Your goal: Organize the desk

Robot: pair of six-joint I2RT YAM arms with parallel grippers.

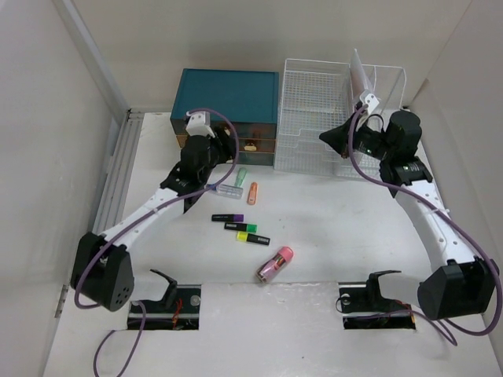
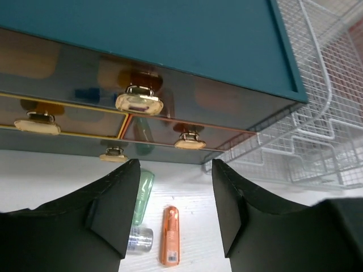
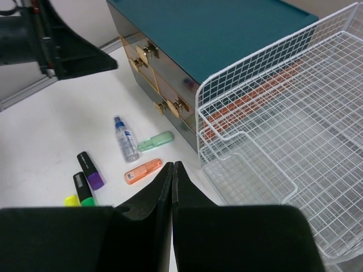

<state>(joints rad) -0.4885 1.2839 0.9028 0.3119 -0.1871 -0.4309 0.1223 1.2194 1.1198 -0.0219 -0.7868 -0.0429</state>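
Fig. L gripper (image 2: 176, 170) apart, empty, before teal cabinet (image 2: 170, 34), at knob (image 2: 139, 102); R gripper (image 3: 172, 170) together, empty, right of cabinet. Likely step: open drawer (image 2: 215, 96); next: centre on knob, pinch.

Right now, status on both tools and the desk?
Left tool open, empty, facing teal drawer cabinet. Right tool shut, empty. Flat white desk: black highlighters, pink-capped tube loose.

Drawer cabinet (image 1: 228, 98) stands just left of wire basket (image 1: 314, 110) at worktop (image 1: 330, 212) rear; three highlighters (image 1: 240, 227) lie before the cabinet.
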